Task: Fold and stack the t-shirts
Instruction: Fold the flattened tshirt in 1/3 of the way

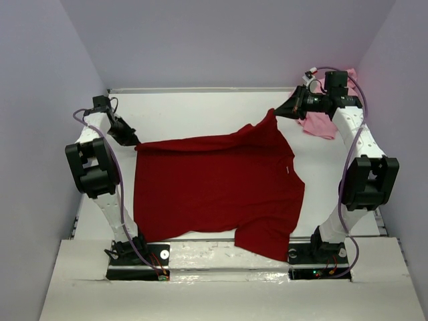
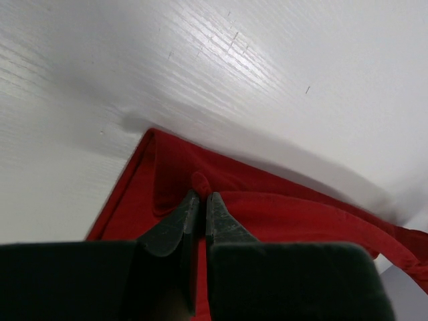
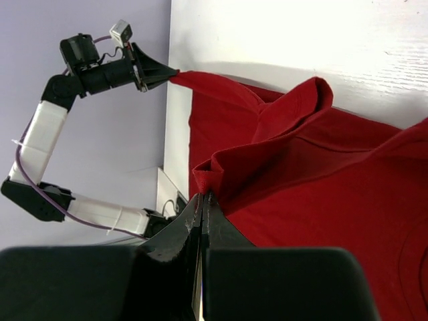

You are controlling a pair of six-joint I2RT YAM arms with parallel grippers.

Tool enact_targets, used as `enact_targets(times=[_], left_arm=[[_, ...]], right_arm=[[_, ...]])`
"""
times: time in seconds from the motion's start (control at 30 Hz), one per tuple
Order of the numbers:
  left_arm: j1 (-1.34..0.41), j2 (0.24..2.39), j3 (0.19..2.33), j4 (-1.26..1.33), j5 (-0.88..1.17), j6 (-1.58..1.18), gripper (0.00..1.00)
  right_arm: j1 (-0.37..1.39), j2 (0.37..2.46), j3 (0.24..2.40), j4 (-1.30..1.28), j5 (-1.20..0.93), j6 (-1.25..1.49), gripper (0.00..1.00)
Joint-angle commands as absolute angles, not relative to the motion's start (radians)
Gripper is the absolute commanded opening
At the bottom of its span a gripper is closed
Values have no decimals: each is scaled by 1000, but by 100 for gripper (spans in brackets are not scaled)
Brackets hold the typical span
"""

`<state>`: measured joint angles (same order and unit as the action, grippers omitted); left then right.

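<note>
Left gripper [image 2: 202, 195] pinches one far corner of the dark red t-shirt [image 1: 214, 187], and the right gripper [image 3: 204, 195] pinches the other. We see the cloth stretched between them, its body spread on the table [image 1: 194, 110]. The light pink t-shirt [image 1: 322, 124] lies bunched at the far right.

The top camera sits above and behind my arm bases, looking down over the whole counter [image 1: 200, 110] with the dark red t-shirt [image 1: 214, 187] at its middle. My left wrist camera peers close along my left gripper [image 2: 202, 198] at one corner of that shirt. My right wrist camera, just as close over my right gripper [image 3: 202, 198], faces across the shirt toward my left arm [image 3: 37, 137]. All three share the shirt.
</note>
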<state>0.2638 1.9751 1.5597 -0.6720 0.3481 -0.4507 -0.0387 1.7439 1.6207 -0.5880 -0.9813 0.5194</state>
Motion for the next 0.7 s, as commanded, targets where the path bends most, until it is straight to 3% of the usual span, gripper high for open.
enact_targets(times=[0.0, 0.67], left_arm=[[271, 1896, 1543, -701, 362, -423, 0], [270, 1767, 1410, -722, 382, -422, 0]], right_arm=[[-44, 1680, 1597, -649, -959, 485, 0], [-44, 1556, 1404, -718, -884, 466, 0]])
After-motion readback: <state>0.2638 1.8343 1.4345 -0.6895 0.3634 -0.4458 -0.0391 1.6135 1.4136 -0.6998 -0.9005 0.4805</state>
